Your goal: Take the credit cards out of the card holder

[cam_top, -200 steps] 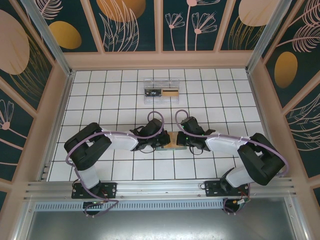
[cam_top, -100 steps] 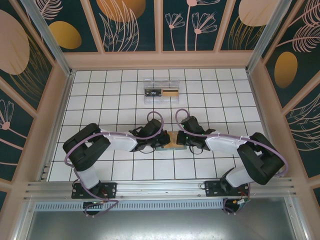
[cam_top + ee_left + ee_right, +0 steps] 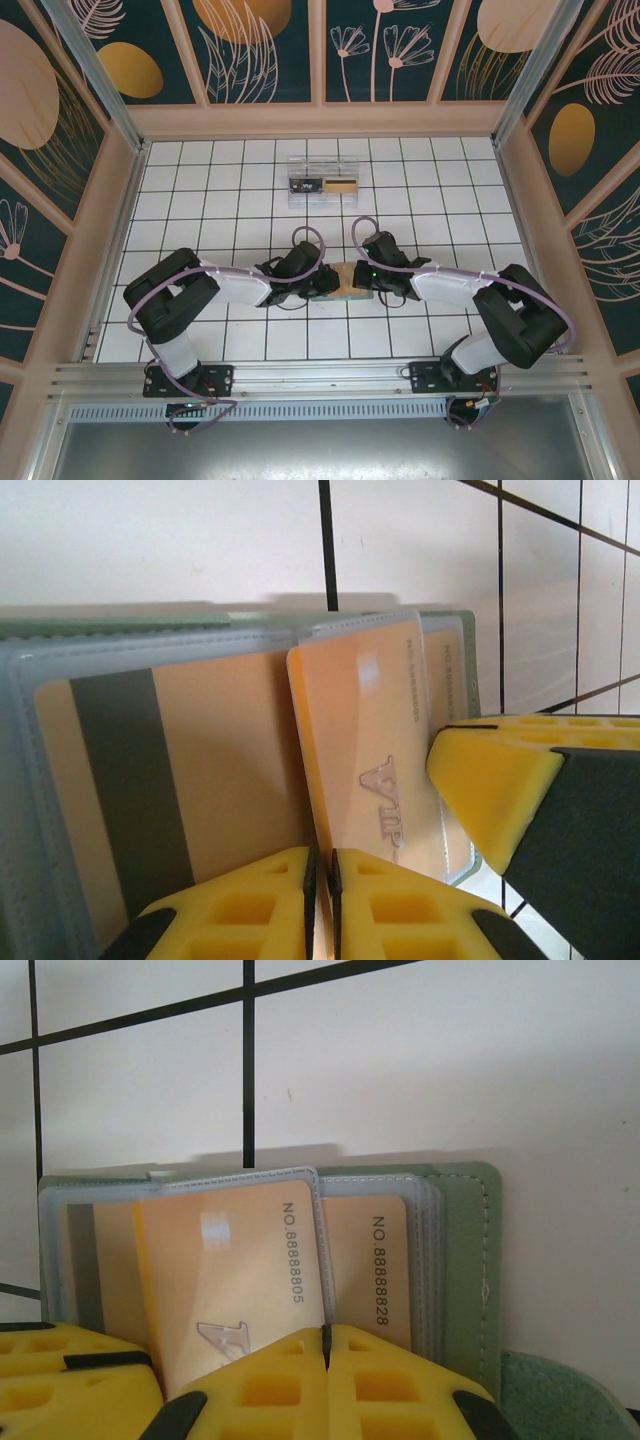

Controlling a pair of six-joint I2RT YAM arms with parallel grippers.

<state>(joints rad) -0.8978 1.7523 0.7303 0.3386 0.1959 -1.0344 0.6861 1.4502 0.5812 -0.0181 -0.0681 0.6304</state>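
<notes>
Left claw: fingers nearly touching, thin tan plastic VIP card runs into the slit; can't tell if it grips. Right claw pressed together at the edge of the grey-green folding card holder, which lies just ahead of both. Risk: a weak pinch slips off the card, or the holder drags across the counter.

Top cam sits high at the near side, looking down on the whole tiled counter. Both wrist cams are low and super close, sharing the card holder from left and right.
</notes>
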